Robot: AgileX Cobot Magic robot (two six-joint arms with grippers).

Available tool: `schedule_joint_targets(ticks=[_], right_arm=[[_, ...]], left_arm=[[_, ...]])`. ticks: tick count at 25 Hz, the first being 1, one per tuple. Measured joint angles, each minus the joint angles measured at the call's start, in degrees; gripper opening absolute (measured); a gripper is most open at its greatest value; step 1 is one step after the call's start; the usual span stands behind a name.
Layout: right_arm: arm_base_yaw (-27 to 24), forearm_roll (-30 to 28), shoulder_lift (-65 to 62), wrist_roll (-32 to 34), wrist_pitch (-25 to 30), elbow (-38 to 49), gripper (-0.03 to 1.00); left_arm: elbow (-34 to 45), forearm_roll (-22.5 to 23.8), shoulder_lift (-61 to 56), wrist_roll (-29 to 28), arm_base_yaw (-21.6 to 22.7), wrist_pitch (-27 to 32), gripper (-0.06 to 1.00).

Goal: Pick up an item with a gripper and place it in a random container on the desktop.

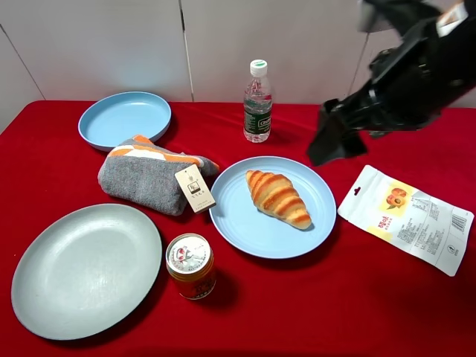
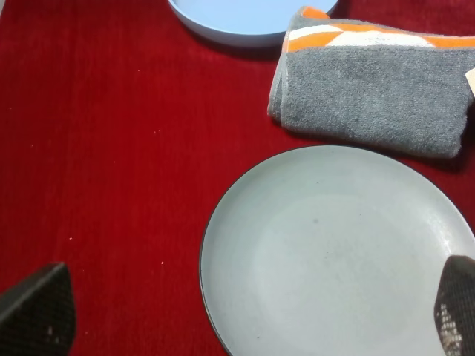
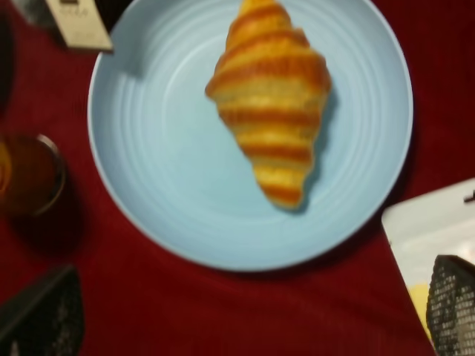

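Note:
The golden-brown croissant (image 1: 278, 197) with orange stripes lies on the round light-blue flat plate (image 1: 245, 223) in the middle of the red table. It also shows in the right wrist view (image 3: 271, 96) on the same plate (image 3: 156, 163). My right gripper (image 1: 335, 137) hangs in the air above and to the right of the plate, open and empty; in its wrist view (image 3: 249, 311) the fingertips stand wide apart. My left gripper (image 2: 245, 308) is open and empty over the grey-green plate (image 2: 334, 252). It is out of the exterior view.
A larger grey-green plate (image 1: 82, 271) lies front left and a deeper blue dish (image 1: 123, 119) back left. A folded grey towel (image 1: 149, 175), a white-lidded can (image 1: 191, 265), a water bottle (image 1: 257, 103) and a white snack pouch (image 1: 405, 218) surround the plate.

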Motion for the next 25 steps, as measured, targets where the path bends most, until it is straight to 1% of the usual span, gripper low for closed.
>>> schedule_joint_targets(ticks=[10,16,18,21,25], right_arm=[[0.0,0.1,-8.9,0.0,12.4,0.0,0.69],[0.3,0.2,-14.5,0.9,13.2,0.0,0.69],[-0.3,0.6,-16.5,1.3,13.3,0.0,0.69],[-4.3,2.0,-19.4,1.4,13.3,0.0,0.69],[-14.7,3.9,-24.0,1.5,13.4,0.0,0.69]], left_arm=[[0.0,0.0,0.0,0.0,0.0,0.0,0.97],[0.0,0.0,0.0,0.0,0.0,0.0,0.97],[0.0,0.0,0.0,0.0,0.0,0.0,0.97],[0.0,0.0,0.0,0.0,0.0,0.0,0.97],[0.0,0.0,0.0,0.0,0.0,0.0,0.97]])
